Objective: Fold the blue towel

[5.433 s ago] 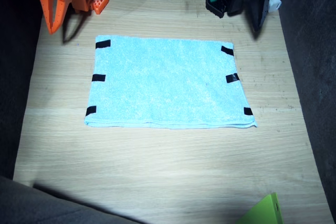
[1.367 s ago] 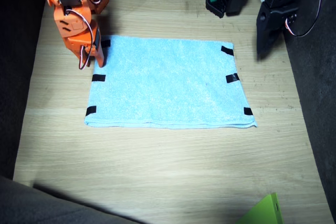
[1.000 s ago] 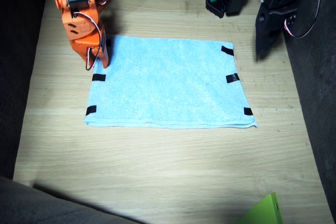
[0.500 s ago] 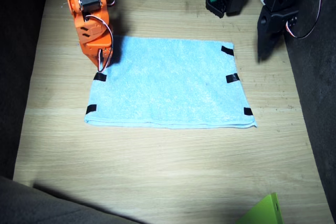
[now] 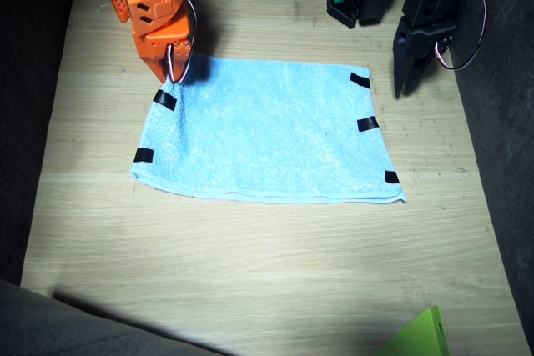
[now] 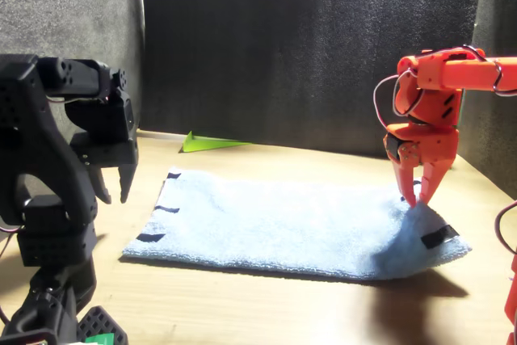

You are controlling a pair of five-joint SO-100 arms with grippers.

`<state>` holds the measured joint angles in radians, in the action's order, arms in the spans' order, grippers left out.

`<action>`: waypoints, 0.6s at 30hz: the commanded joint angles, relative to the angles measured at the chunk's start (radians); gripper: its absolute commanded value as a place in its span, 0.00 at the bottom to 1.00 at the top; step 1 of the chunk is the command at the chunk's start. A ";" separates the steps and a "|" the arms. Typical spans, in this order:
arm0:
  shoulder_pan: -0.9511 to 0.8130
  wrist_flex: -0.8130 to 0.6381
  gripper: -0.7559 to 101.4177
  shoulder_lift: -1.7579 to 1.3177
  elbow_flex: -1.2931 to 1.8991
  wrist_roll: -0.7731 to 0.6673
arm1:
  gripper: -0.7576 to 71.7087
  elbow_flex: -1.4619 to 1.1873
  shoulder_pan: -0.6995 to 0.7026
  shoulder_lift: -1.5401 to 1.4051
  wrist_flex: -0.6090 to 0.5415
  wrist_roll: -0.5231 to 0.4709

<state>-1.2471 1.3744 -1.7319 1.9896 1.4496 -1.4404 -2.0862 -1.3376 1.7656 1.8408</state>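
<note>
The blue towel [image 5: 267,131] lies spread across the middle of the tabletop [image 5: 250,273], black tape marks [image 5: 368,123] on its short edges. At upper left the orange right hand [image 5: 173,74] pinches the towel's far corner, lifting it slightly. At upper right the black left hand [image 5: 404,72] hangs beside the towel, narrowly parted, holding nothing. A lime-green piece [image 5: 417,338] sits at the lower right edge.

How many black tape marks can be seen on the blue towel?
5 on the blue towel: two on the short edge near the right gripper, three on the opposite edge. That gripper pinches a corner, so one may be hidden.
</note>
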 commanded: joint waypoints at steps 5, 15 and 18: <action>-0.008 -0.060 0.13 -0.064 0.094 0.015 | 0.01 0.345 -0.161 0.302 0.173 -0.014; -0.002 -0.120 0.15 -0.138 0.201 0.029 | 0.01 0.581 -0.238 0.443 0.178 -0.103; 0.003 -0.126 0.15 -0.121 0.201 0.028 | 0.01 0.580 -0.275 0.443 0.179 -0.120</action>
<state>-1.2379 1.2471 -1.8362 2.1813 1.4573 -0.8958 -2.3163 -0.8805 1.9236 1.7365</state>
